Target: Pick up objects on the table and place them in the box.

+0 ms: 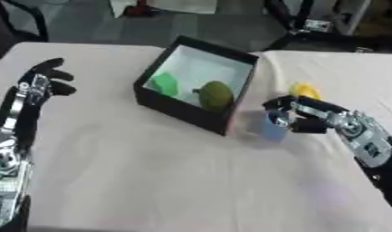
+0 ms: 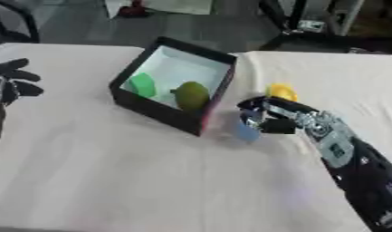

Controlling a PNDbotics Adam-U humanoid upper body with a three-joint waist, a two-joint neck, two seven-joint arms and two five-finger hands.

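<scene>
Black fingers of the right hand (image 1: 298, 117) were stretched open over a small pale-blue object (image 1: 272, 129), low over the table (image 1: 175, 181) just beside the box's near right corner. A yellow object (image 1: 306, 90) lay just behind that hand, partly hidden by it. The box (image 1: 183, 108), black outside and pale inside, already held a green block (image 1: 164, 84) and an olive-green, fruit-like thing (image 1: 216, 95). Far to the left, the left hand (image 1: 42, 81) hung idle above the table, fingers relaxed and spread, holding nothing. By my judgement the grasp on the blue piece was the step in hand; next it would need lifting above the box wall, carrying leftward over the opening, and releasing inside. The yellow object remained to be collected.
</scene>
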